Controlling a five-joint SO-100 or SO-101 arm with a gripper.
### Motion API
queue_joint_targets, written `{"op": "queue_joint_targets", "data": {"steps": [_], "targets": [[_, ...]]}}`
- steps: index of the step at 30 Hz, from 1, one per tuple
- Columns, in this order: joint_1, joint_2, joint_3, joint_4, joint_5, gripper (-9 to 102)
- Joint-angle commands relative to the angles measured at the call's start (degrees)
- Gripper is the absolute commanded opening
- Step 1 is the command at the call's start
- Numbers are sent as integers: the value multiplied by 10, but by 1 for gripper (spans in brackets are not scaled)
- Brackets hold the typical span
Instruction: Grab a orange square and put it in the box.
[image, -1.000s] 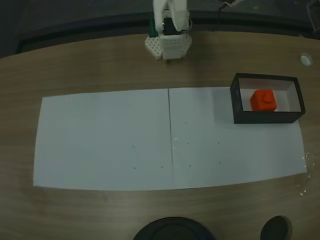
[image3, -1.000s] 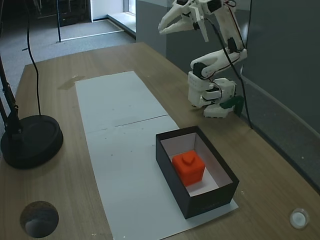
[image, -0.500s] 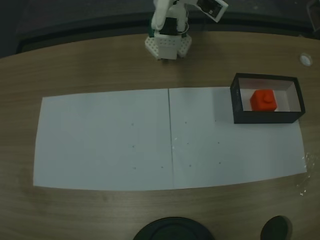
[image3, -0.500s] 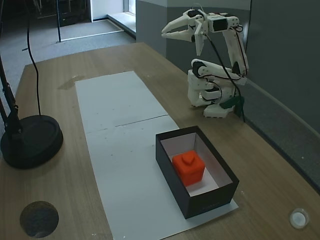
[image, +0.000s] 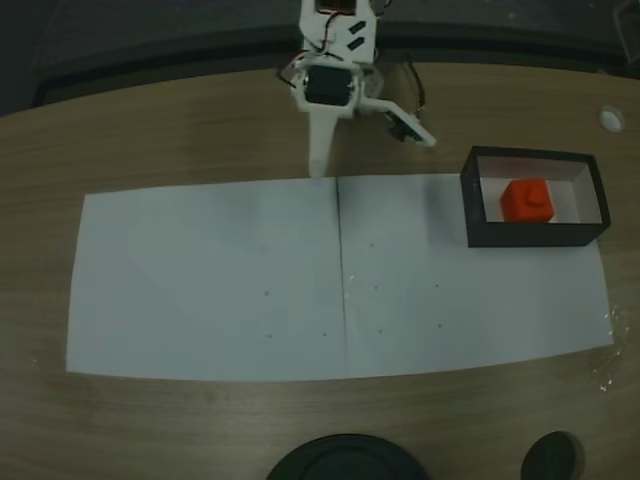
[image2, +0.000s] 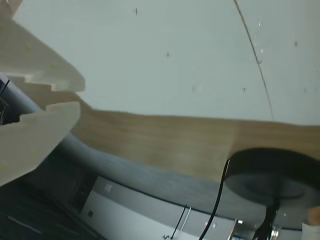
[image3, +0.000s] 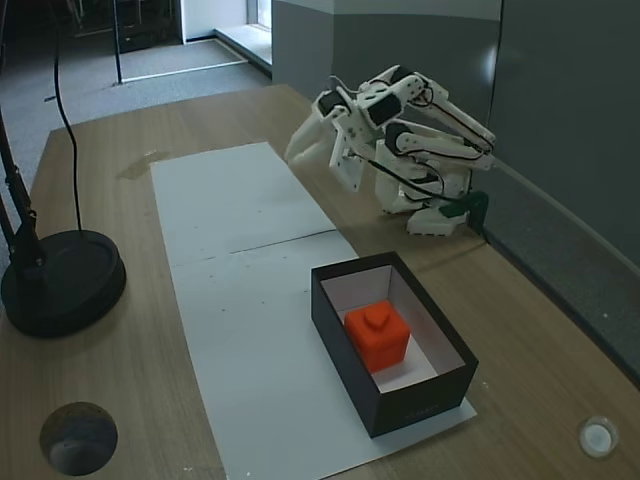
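Observation:
The orange square (image: 526, 199) sits inside the box (image: 467, 212) at the right of the paper, raised mark upward. In the other fixed view the orange square (image3: 377, 335) rests on the pale floor of the black-walled box (image3: 420, 405). My gripper (image: 317, 168) is folded low near the arm's base, pointing at the far edge of the paper, well apart from the box. From the side the gripper (image3: 295, 152) looks shut with nothing in it. In the wrist view the gripper (image2: 80, 96) shows two pale fingers (image2: 45, 70) with only a thin gap.
Two white paper sheets (image: 210, 275) cover the middle of the wooden table. A black round lamp base (image3: 60, 280) with a cable stands at the near edge, beside a dark round hole in the table. A small white button (image: 610, 118) lies at the far right.
The arm has swung down from a raised pose and folded low toward the table, gripper tip now near the paper's far edge. The cube and the box have not moved.

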Motion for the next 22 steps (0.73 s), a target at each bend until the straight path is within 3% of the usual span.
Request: {"op": "queue_joint_targets", "data": {"steps": [1,6,13,22], "targets": [[-4,11,34,-12,31,0],[-11,11,77,-1,39,0],[-84,11,45,121,39,0],[-86,11,44,121,58,0]]}}
